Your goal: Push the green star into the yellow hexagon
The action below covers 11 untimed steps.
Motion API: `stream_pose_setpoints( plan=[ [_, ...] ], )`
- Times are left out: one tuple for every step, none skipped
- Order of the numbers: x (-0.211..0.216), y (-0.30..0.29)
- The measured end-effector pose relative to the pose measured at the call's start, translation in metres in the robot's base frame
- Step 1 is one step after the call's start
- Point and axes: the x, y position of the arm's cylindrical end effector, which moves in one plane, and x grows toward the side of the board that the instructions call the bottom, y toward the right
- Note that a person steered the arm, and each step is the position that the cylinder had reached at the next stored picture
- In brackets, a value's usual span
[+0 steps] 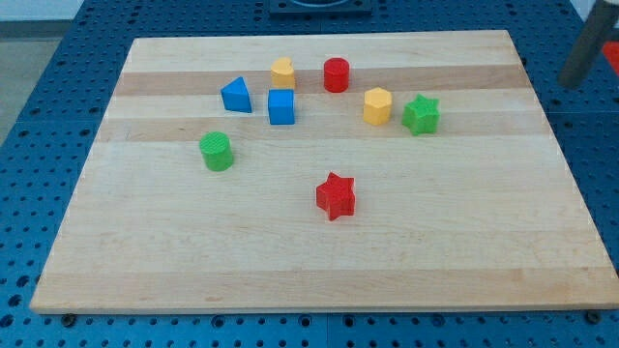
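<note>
Green star (421,114) sits toward the view's upper right of the tabletop (319,261), just beside the yellow hexagon (377,105) on that block's right, a narrow gap or bare contact between them; which, I cannot tell. My tip shows only as the lower end of a blurred dark bar (588,43) at the view's top right, off the board, so there is no hand state to tell. The tabletop is a pale wooden board of glued strips, lying on a blue perforated base (58,58). Also on it: a red cylinder (336,74), a yellow heart-like block (282,72), a blue cube (280,106), a blue triangular block (236,95), a green cylinder (217,151) and a red star (336,196), the last well apart near the middle.
</note>
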Motion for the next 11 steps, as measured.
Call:
stream_pose_setpoints(
  plan=[
    [0.047, -0.013],
    [0.075, -0.044],
    [0.084, -0.072],
    [0.083, -0.109],
    [0.080, -0.139],
    [0.080, -0.160],
    [0.072, -0.180],
    [0.058, -0.196],
    [0.054, -0.216],
    [0.051, -0.229],
    [0.037, -0.234]
  ],
)
